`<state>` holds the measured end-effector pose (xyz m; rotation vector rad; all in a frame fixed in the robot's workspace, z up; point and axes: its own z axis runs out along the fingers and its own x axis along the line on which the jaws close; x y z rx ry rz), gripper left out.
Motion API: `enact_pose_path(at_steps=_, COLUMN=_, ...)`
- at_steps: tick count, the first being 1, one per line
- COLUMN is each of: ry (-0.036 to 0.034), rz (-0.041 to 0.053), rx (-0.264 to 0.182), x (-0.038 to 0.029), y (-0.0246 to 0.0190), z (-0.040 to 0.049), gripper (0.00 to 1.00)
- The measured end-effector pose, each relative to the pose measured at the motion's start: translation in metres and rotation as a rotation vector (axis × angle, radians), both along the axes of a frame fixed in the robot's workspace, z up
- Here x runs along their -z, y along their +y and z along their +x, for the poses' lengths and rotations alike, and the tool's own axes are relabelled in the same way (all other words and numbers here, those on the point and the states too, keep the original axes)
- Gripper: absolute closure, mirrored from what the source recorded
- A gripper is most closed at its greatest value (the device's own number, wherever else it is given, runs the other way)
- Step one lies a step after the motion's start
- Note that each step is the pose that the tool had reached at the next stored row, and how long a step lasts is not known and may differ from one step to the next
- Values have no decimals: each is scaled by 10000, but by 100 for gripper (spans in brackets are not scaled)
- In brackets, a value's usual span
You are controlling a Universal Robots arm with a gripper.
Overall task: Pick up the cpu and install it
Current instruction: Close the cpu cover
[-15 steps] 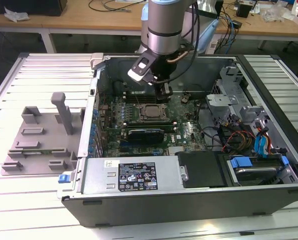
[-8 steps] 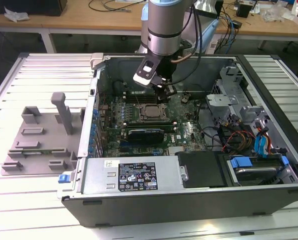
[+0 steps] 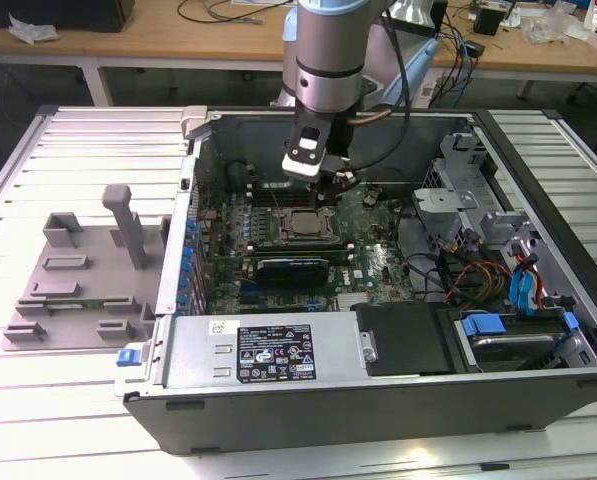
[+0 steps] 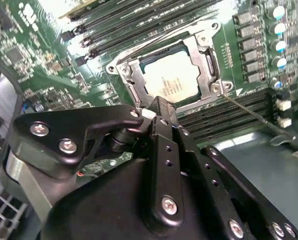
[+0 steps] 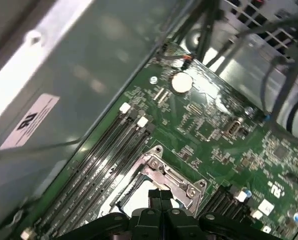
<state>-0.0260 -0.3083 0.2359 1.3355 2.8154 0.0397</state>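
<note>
The cpu (image 4: 171, 80) lies flat in the socket frame (image 4: 207, 60) on the motherboard (image 4: 34, 50). The gripper (image 4: 158, 106) hangs at one edge of it, fingers (image 5: 154, 198) pressed together on nothing. The chip is probably light, stiff, slick-topped and fragile underneath. Its thin opposite edges look the safest hold.

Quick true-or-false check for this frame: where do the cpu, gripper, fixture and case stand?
1. The cpu lies in the socket, with the metal frame around it. True.
2. The gripper hangs over the grey fixture. False: it is inside the case, just above the socket.
3. The fixture stands outside the case, at the exterior view's left. True.
4. The case is closed by a side panel. False: it lies open, with the motherboard exposed.
</note>
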Motion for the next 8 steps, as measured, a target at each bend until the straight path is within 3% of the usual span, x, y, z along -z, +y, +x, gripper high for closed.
enact_pose_path(at_steps=4, ry=0, rz=0, rx=-1200, x=5, y=0, z=0, gripper=89)
enact_pose_path(at_steps=8, ry=0, rz=0, rx=-1984, x=9, y=0, z=0, gripper=89)
